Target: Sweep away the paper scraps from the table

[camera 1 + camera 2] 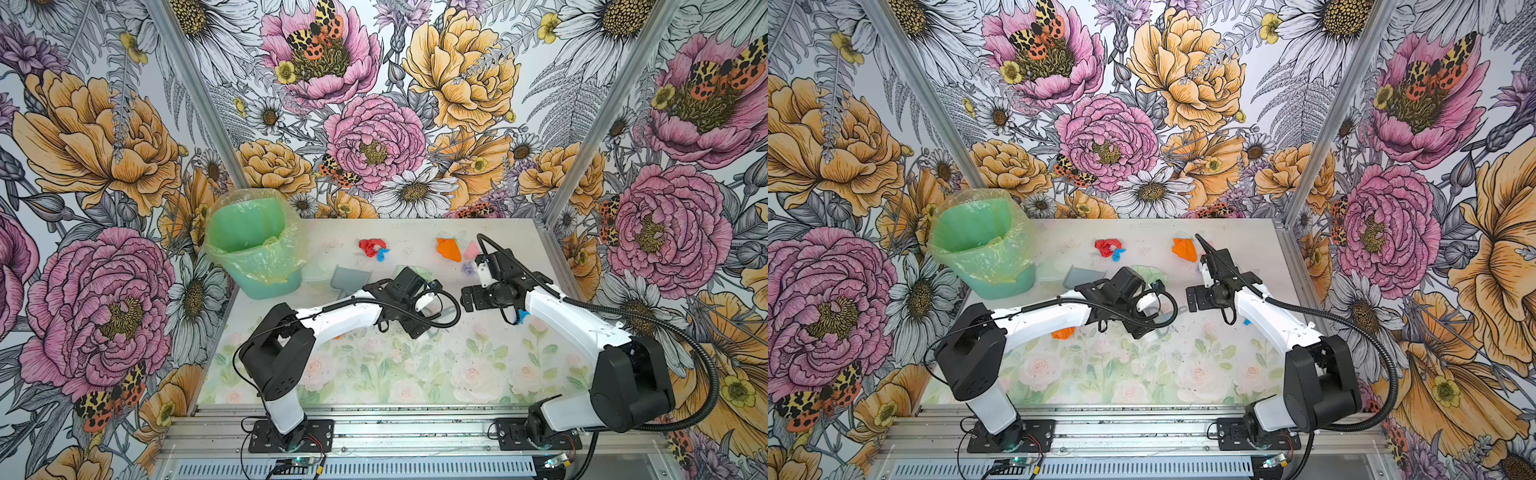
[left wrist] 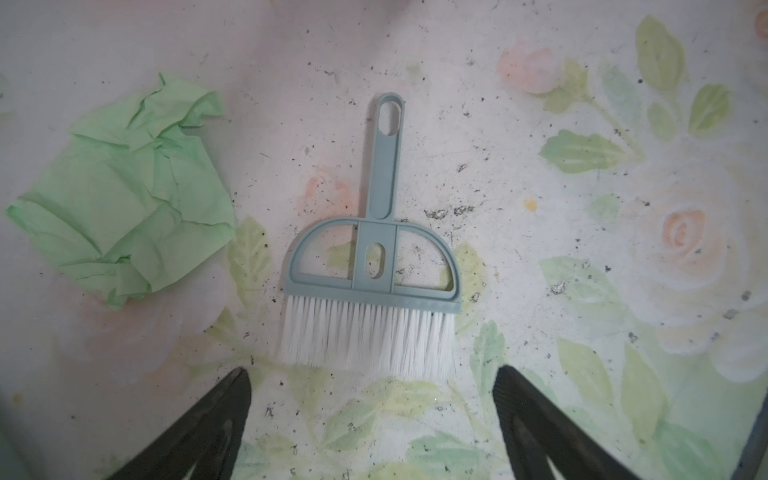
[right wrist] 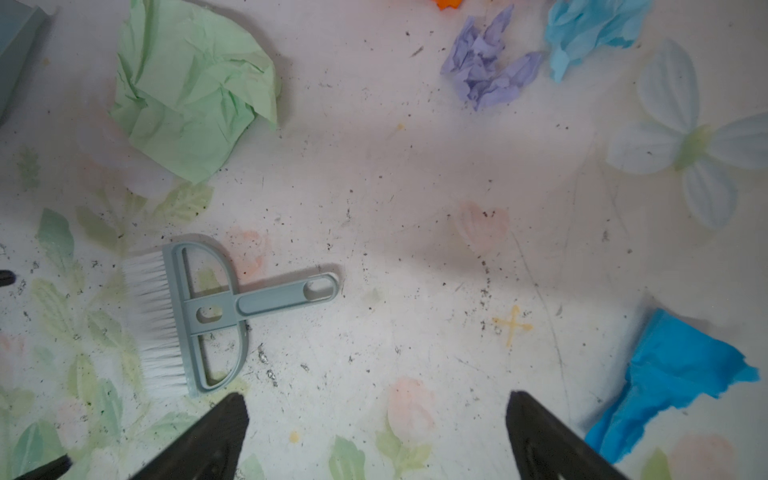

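"How do both top views look?"
"Bright and evenly lit, with faint shadows on the table [image 1: 415,374] and a wide-angle stretch toward nine and three o'clock."
"And the wrist views?"
"Hazier. The left gripper [image 2: 372,369] is out of focus, and the corners smear."

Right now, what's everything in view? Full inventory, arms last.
bin: one, green with clear liner, far left of the table.
dustpan: one, grey-blue, beside the bin.
brush: one, grey-blue with white bristles, flat on the table, mid-table.
red scrap: one, far centre.
blue scraps: three; beside the red scrap, near the lilac scrap, under the right arm.
orange scraps: two; far right, by the left arm.
pink scrap: one, beside the far orange.
lilac scrap: one, right of centre.
pale green scrap: one, near the brush.
table: one, whitish, faded rose print.
left gripper: open, empty, above the brush.
right gripper: open, empty.
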